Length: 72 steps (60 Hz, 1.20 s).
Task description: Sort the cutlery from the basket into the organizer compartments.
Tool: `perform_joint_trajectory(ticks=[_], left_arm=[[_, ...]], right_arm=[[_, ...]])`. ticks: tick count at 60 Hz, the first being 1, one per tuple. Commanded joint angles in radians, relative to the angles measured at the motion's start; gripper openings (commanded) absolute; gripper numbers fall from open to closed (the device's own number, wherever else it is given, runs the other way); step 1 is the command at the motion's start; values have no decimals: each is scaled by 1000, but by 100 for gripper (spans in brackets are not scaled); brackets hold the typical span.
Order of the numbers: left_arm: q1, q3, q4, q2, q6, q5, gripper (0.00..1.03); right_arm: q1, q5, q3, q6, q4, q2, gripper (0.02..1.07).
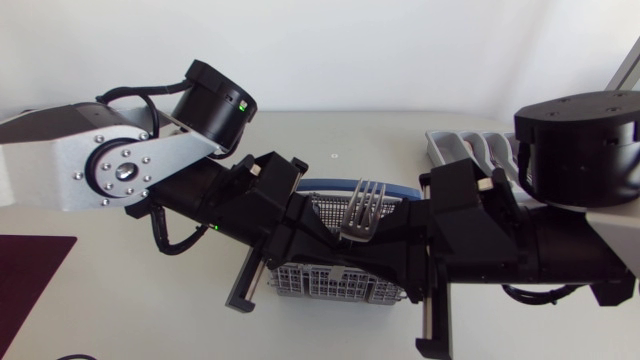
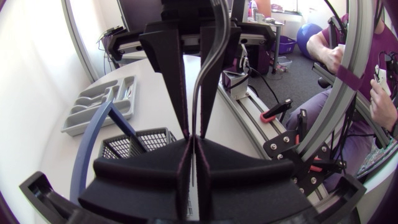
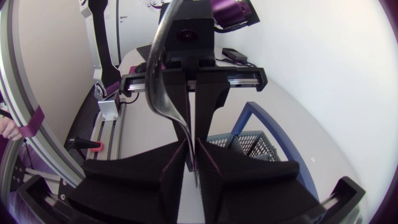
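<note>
A silver fork (image 1: 362, 235) stands upright over the grey wire basket (image 1: 330, 285), tines up. Both grippers meet at it. My left gripper (image 1: 332, 258) comes in from the left and is shut on the fork (image 2: 205, 74), which rises from between its fingers (image 2: 180, 155). My right gripper (image 1: 395, 258) comes from the right, and its fingers (image 3: 174, 165) are pressed together on the same fork (image 3: 163, 81). In each wrist view the other arm's gripper stands just ahead. The grey organizer (image 1: 465, 150) lies at the back right, partly behind my right arm.
The basket (image 2: 134, 143) has a blue handle (image 1: 335, 186) arching over it, also seen beside my left gripper (image 2: 93, 143). The organizer (image 2: 99, 102) lies beyond the basket. A dark maroon mat (image 1: 30, 290) lies at the table's front left.
</note>
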Motion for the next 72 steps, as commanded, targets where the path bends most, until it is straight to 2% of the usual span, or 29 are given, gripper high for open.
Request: perform_joint_trajectory(ticks=[1, 15, 18, 22, 28, 31, 33, 45, 52, 61, 64, 72], left_arm=[[5, 27, -8, 8, 8, 24, 3], [12, 24, -5, 2, -7, 25, 3], [19, 27, -4, 0, -18, 25, 8], [32, 35, 7, 0, -44, 25, 31], [57, 41, 41, -6, -102, 25, 77], [69, 41, 62, -9, -129, 25, 94], [78, 41, 77, -10, -147, 25, 99], [167, 41, 220, -32, -319, 20, 99], [218, 40, 272, -46, -405, -32, 99], [239, 17, 269, -87, -414, -151, 99], [238, 3, 261, -104, -412, -219, 99], [226, -35, 257, -153, -411, -319, 99]], right_arm=[[6, 4, -7, 23, 15, 14, 9], [0, 8, -2, 41, 5, 14, 8], [0, 8, -1, 43, 4, 11, 8], [-2, 6, 2, 43, -5, 7, 8], [-6, 8, 7, 41, -25, -9, 8], [-12, 6, 7, 41, -34, -16, 8], [-17, 6, 8, 40, -41, -23, 8], [-112, -3, 25, 28, -123, -95, 8], [-226, -11, 42, 5, -174, -127, 8], [-448, -28, 82, -35, -216, -119, 8], [-545, -31, 102, -48, -219, -87, 8], [-733, -34, 154, -74, -205, 23, 8]])
